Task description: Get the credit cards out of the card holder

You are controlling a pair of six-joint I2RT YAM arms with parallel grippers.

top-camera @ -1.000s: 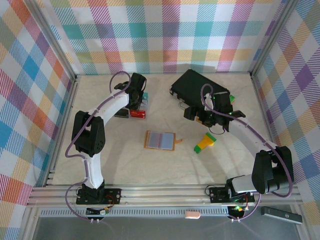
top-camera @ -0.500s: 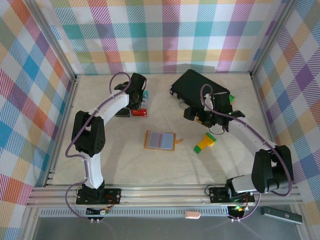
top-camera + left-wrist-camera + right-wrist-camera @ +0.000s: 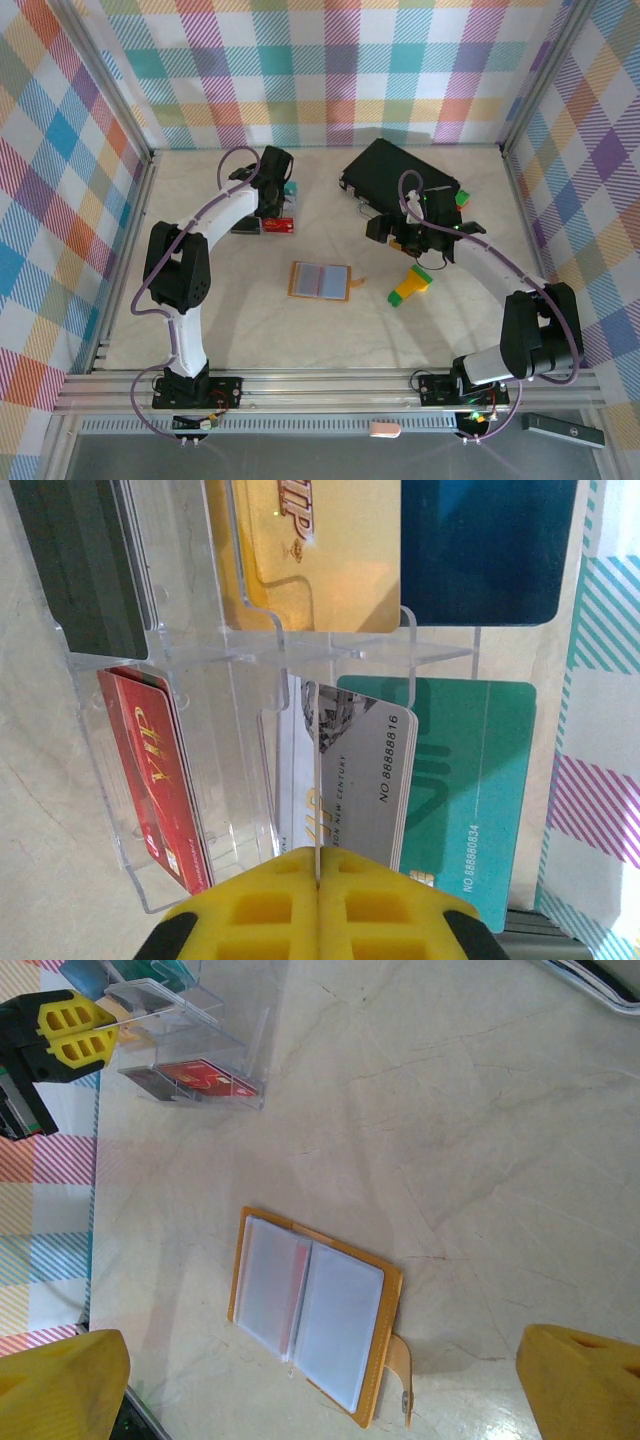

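Lying open and flat on the table (image 3: 250,320), the holder (image 3: 320,281) sits at centre frame in the top view. Left wrist view: the left gripper (image 3: 318,865) pinches a grey-white card (image 3: 365,770) at a clear rack (image 3: 200,650) holding other cards (image 3: 150,770). Right wrist view: the right gripper (image 3: 322,1345) is spread wide, with the holder at lower centre.

VIP on gold card (image 3: 320,550) and red card (image 3: 155,770) — NO 88888816 on white card (image 3: 365,770).
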